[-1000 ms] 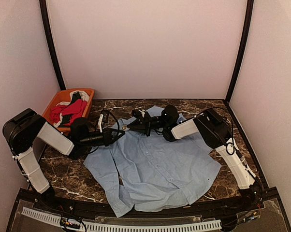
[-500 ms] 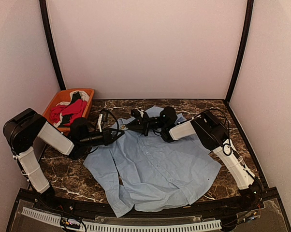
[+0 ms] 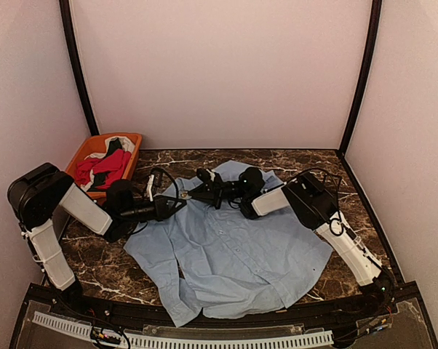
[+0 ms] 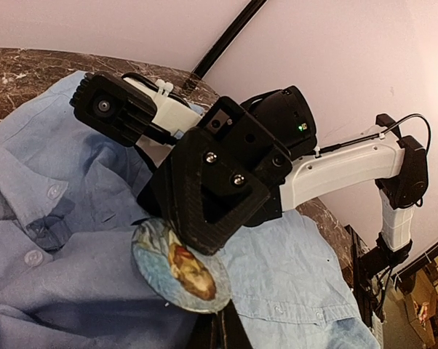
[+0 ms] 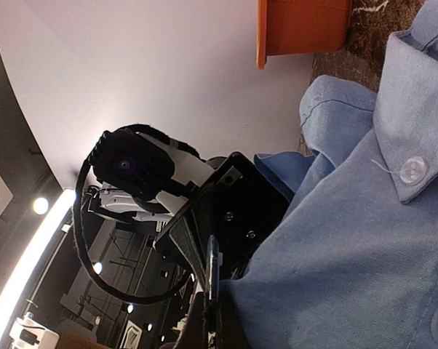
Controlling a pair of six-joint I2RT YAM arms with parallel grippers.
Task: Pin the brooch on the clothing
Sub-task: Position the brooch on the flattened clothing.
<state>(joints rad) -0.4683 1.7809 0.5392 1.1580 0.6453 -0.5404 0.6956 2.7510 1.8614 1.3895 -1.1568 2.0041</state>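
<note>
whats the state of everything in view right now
shirt, spread flat, front up, buttoned
brooch, face up on the shirt, pinned or not: cannot tell
left hand, shut, tip at the brooch
right hand, shut, tip over the brooch's top edge
bin, upright, holding clothes
</note>
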